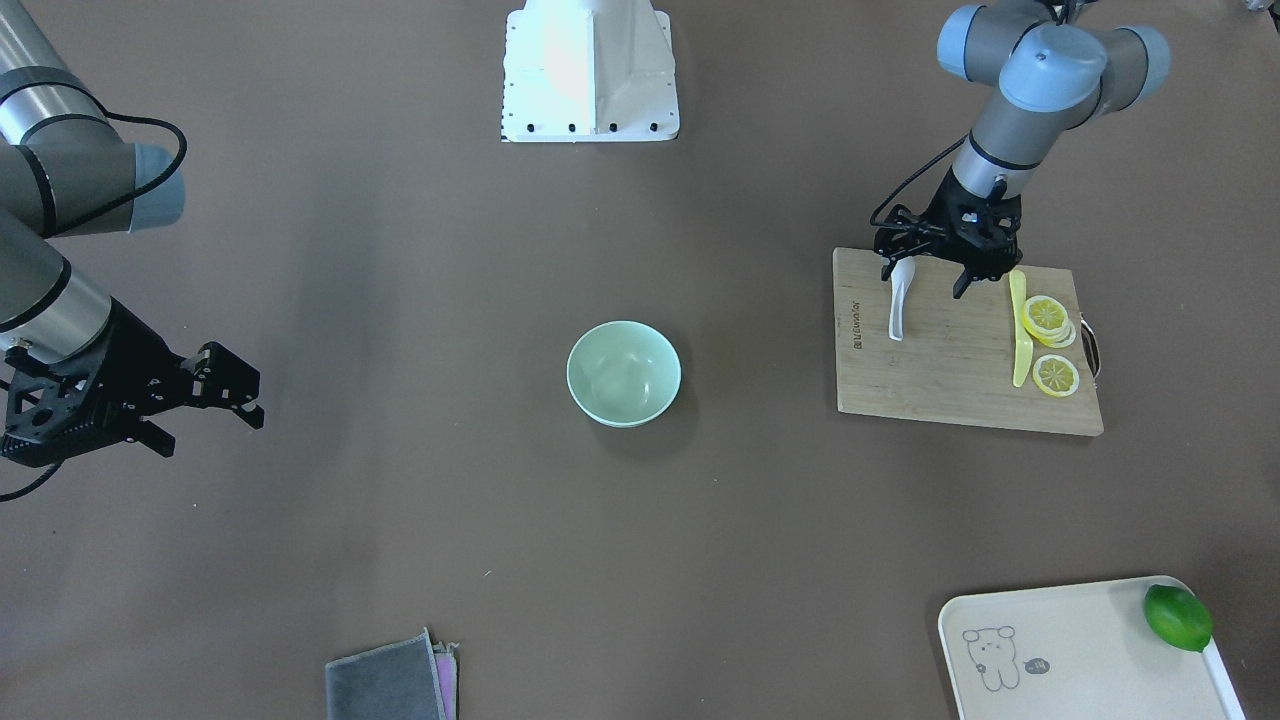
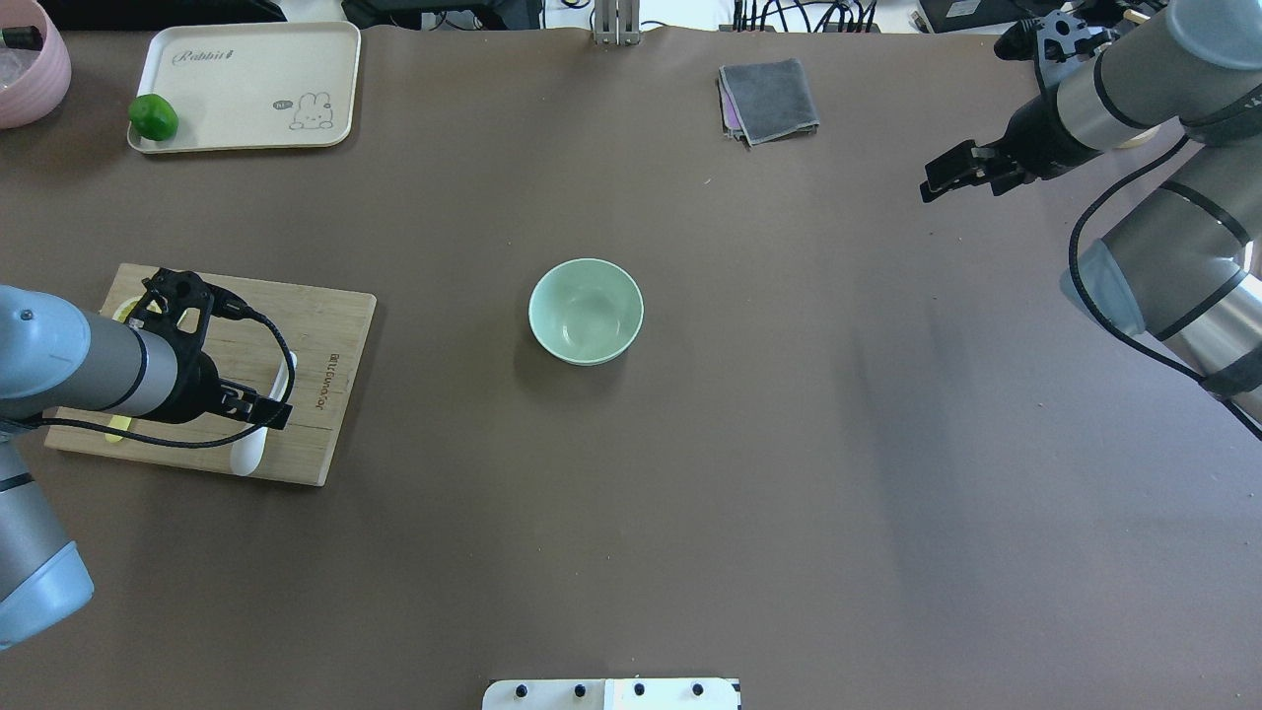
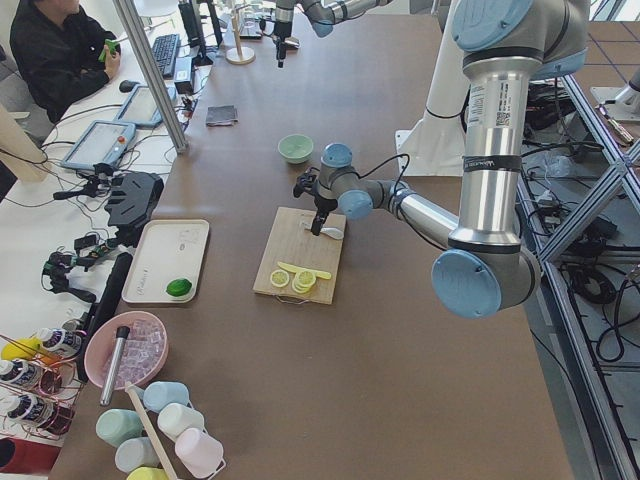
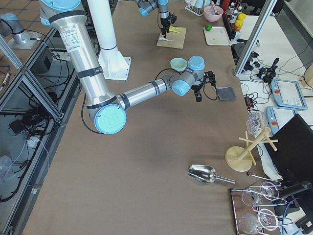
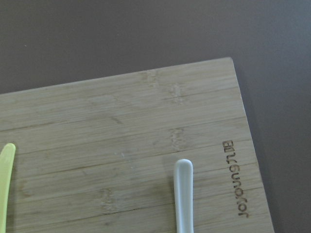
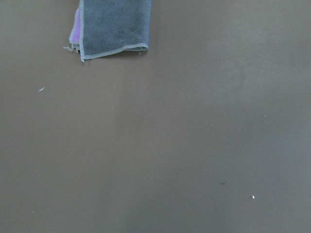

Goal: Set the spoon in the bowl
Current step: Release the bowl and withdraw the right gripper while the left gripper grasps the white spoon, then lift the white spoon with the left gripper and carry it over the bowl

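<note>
Closest to the left wrist camera you get the handle end of the white spoon (image 5: 183,194), bottom centre of that view, lying flat on the bamboo cutting board (image 5: 121,121). In the front-facing view the board is at frame right and your left gripper (image 1: 925,278) hangs over its top edge, jaws spread, nothing held. The spoon's scoop end lies just inside the finger on the frame's left side; can't tell if they touch. On the board's right side lie the yellow knife (image 1: 1019,335) and lemon slices (image 1: 1050,320), apart from the spoon. At frame centre sits the mint-green bowl (image 1: 624,373), empty, well apart from the board. Upper right of the overhead view, the right gripper (image 2: 929,181) has its jaws apart and is empty; the grey cloth (image 6: 114,24) shows upper left in its wrist view.

Progress: early. You're at the spoon but have no grasp yet, as I judge it. Left to do: close on the spoon, lift, carry to frame centre, release into the bowl. At lower right, the lime (image 1: 1177,617) on the tray (image 1: 1060,660) isn't involved.
</note>
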